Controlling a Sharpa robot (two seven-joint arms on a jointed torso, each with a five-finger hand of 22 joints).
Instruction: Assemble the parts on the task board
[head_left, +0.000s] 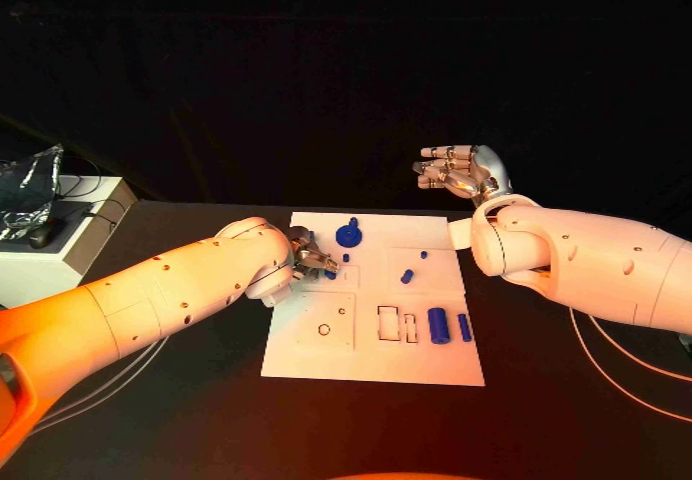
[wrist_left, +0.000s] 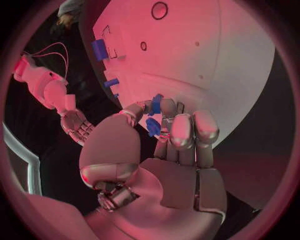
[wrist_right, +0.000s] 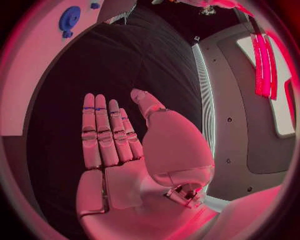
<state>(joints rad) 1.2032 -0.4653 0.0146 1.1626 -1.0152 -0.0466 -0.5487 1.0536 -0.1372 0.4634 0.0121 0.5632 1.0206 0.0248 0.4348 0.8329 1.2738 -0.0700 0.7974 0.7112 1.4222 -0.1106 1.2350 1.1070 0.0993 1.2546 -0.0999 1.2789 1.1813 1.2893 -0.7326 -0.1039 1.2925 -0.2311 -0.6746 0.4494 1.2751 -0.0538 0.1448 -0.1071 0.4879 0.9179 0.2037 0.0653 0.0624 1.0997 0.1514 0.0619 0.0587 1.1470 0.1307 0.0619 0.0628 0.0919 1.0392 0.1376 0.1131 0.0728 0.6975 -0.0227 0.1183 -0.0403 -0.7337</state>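
Observation:
The white task board (head_left: 433, 362) lies mid-table. My left hand (head_left: 306, 258) rests over the board's left side near its far edge and pinches a small blue part (head_left: 330, 271); in the left wrist view that part (wrist_left: 153, 127) sits between the thumb and fingertips above the board (wrist_left: 212, 65). A round blue part (head_left: 348, 236) stands near the far edge, three small blue pieces (head_left: 408, 276) lie mid-board, and two blue cylinders (head_left: 438, 326) lie at the right. My right hand (head_left: 459, 170) hangs raised beyond the board's far right corner, part open and empty (wrist_right: 115, 145).
A white box (head_left: 58, 240) with a crinkled silver object (head_left: 29, 185) and cables stands at the table's left edge. Thin cables (head_left: 620, 360) trail over the table to the right of the board. Outlined slots (head_left: 392, 323) and a small ring (head_left: 323, 329) mark the board's near half.

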